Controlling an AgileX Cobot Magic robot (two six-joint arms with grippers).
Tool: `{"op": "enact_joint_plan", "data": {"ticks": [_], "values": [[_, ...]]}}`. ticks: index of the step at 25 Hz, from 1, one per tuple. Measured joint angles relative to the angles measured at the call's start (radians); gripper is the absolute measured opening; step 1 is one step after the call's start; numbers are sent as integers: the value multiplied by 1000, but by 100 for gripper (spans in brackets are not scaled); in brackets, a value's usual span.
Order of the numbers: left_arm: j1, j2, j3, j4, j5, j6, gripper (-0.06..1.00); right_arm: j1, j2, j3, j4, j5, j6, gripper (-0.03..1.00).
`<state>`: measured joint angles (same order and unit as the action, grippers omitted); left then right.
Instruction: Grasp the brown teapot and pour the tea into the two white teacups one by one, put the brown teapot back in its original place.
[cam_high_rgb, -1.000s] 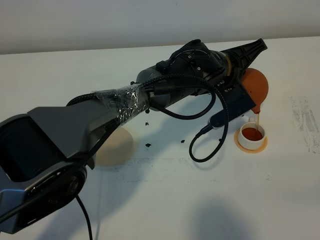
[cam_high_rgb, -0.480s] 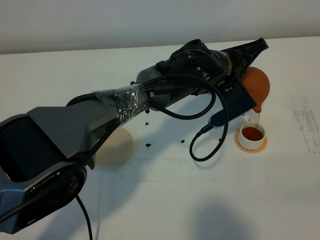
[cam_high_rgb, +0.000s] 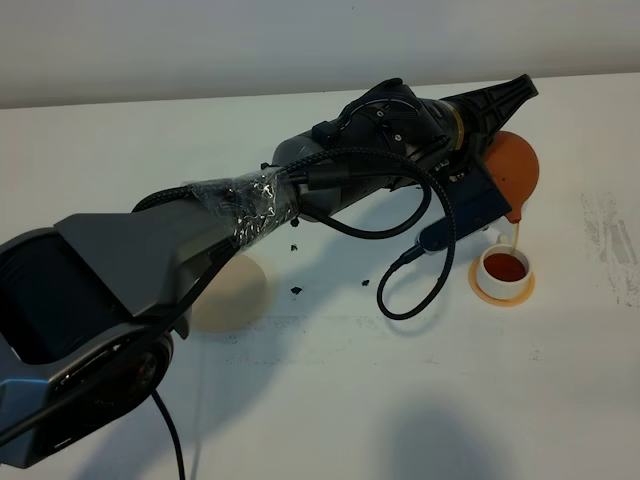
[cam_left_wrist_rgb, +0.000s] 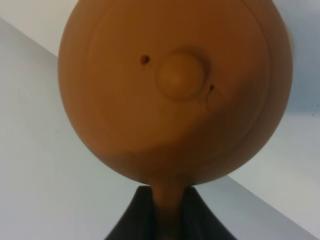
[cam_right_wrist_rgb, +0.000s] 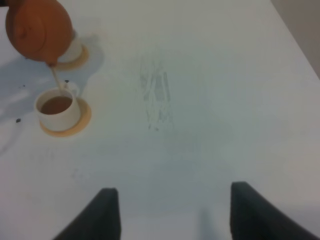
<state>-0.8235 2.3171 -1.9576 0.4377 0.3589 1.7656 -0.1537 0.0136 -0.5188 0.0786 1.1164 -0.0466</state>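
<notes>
Left wrist: your left gripper (cam_left_wrist_rgb: 167, 212) clamps the tilted brown teapot (cam_left_wrist_rgb: 175, 90), tea (cam_high_rgb: 504, 267) streaming into a white teacup (cam_high_rgb: 499, 284); right gripper (cam_right_wrist_rgb: 170, 215) wide.

loc: lab | evid: bare white tbl (cam_high_rgb: 400, 400), plain wall (cam_high_rgb: 200, 50), robot arm (cam_high_rgb: 150, 245)

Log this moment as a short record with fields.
teapot: tilted in the air, spout down
left gripper: shut on the teapot's handle
tea stream: falling into the near cup
near cup: part-filled, on its coaster
other cup: partly hidden behind the teapot
cream disc: teapot not on it
right gripper: open, holding nothing
</notes>
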Motion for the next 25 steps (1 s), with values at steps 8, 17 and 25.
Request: {"op": "enact_joint_plan", "data": {"ticks": [8,17,25], "values": [[-1,0,0,4,0,17,9,0,0,0,0,0,0,47],[-1,0,0,2,-2,22,9,0,0,0,0,0,0,47],[-1,0,0,-37,79,16,9,0,0,0,0,0,0,47]]}}
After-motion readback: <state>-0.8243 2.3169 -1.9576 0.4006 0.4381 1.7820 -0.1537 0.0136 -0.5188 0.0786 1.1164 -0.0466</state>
